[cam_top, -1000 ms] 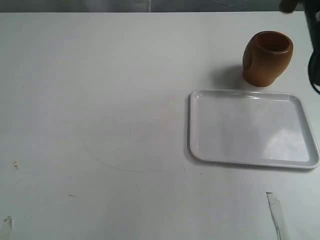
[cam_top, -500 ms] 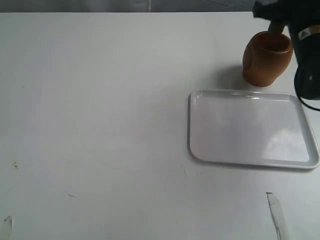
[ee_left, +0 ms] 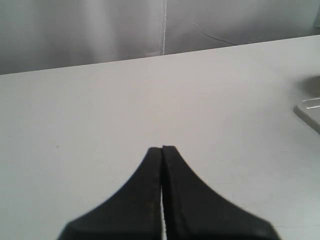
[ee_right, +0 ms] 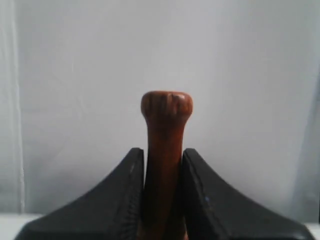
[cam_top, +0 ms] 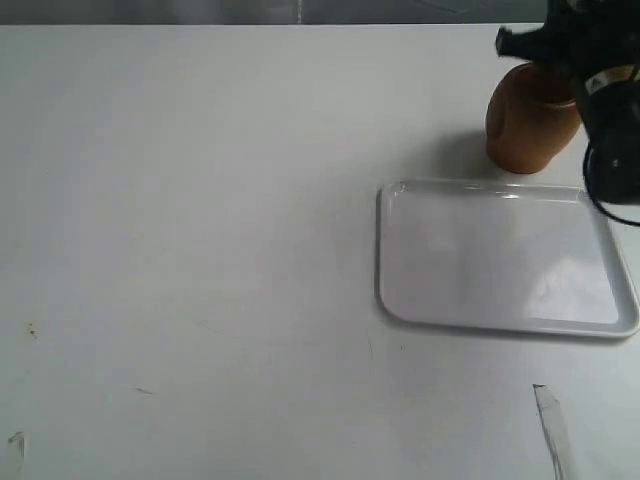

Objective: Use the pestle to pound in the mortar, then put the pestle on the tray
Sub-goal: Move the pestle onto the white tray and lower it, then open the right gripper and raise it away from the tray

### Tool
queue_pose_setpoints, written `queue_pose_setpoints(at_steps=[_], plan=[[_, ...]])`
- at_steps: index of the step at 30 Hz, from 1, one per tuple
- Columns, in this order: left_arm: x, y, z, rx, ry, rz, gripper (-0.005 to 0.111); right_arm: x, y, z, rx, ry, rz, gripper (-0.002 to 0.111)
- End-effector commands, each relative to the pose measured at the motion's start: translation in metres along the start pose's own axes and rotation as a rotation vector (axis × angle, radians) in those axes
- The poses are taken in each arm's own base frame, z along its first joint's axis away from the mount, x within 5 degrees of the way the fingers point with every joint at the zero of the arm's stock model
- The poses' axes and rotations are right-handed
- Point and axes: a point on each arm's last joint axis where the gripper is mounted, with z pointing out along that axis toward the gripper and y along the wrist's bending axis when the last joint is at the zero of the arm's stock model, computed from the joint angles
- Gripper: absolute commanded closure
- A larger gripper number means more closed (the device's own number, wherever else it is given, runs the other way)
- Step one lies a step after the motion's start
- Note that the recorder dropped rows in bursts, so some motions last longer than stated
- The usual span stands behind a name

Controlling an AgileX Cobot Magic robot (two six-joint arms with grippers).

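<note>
Closest in, the left gripper (ee_left: pixel 162 149) has its two black fingers pressed flat together with nothing between them, hanging over bare white table (cam_top: pixel 200 250). In its wrist view one corner of the tray (ee_left: pixel 310 107) shows at the edge. On the exterior view the near part of the table carries only a few small specks and a pale streak (cam_top: pixel 548 420) toward the right. Farther back on the right lies the tray (cam_top: pixel 381 250), white and flat with nothing on it, its long side running across the view. Just beyond its far rim, a little apart from it, stands the mortar (cam_top: pixel 520 135), upright near the table's far right corner. The right gripper (cam_top: pixel 560 45) sits directly over the mortar's mouth and hides it, so the pestle's lower end cannot be seen there. The right wrist view shows the right gripper (ee_right: pixel 162 160) narrowed onto the pestle (ee_right: pixel 166 107), one finger on each side of the slim shaft, the knobbed handle end standing upright above the fingers against a pale backdrop.
</note>
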Motion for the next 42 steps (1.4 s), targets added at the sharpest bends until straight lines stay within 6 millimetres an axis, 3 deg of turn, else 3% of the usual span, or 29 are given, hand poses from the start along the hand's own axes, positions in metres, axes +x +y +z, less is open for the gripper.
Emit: queue_pose_setpoints(at_steps=[1,4,6,10,12,15,21,34,37,42], plan=[[0.0,-0.001,0.0,0.008,-0.007,-0.012,0.107,-0.095,0.007,-0.014,-0.169,-0.215,-0.101,0.108],[0.0,-0.001,0.0,0.008,-0.007,-0.012,0.107,-0.142,0.023,-0.017,-0.371,-0.108,-0.346,0.108],[0.0,-0.001,0.0,0.008,-0.007,-0.012,0.107,-0.16,0.029,-0.019,-0.424,0.065,-0.517,0.108],[0.0,-0.001,0.0,0.008,-0.007,-0.012,0.107,-0.165,0.023,-0.025,-0.321,0.435,-0.788,0.108],[0.0,-0.001,0.0,0.008,-0.007,-0.012,0.107,-0.156,0.022,-0.032,-0.323,0.597,-0.907,0.108],[0.0,-0.001,0.0,0.008,-0.007,-0.012,0.107,-0.135,0.034,-0.049,-0.518,0.812,-0.992,0.108],[0.0,-0.001,0.0,0.008,-0.007,-0.012,0.107,-0.099,0.066,-0.087,-1.066,1.152,-0.851,0.108],[0.0,-0.001,0.0,0.008,-0.007,-0.012,0.107,-0.034,0.099,-0.078,-1.184,1.301,-0.838,0.107],[0.0,-0.001,0.0,0.008,-0.007,-0.012,0.107,-0.032,0.099,-0.076,-1.175,1.288,-0.844,0.093],[0.0,-0.001,0.0,0.008,-0.007,-0.012,0.107,-0.031,0.095,-0.073,-1.136,1.287,-0.901,0.053]])
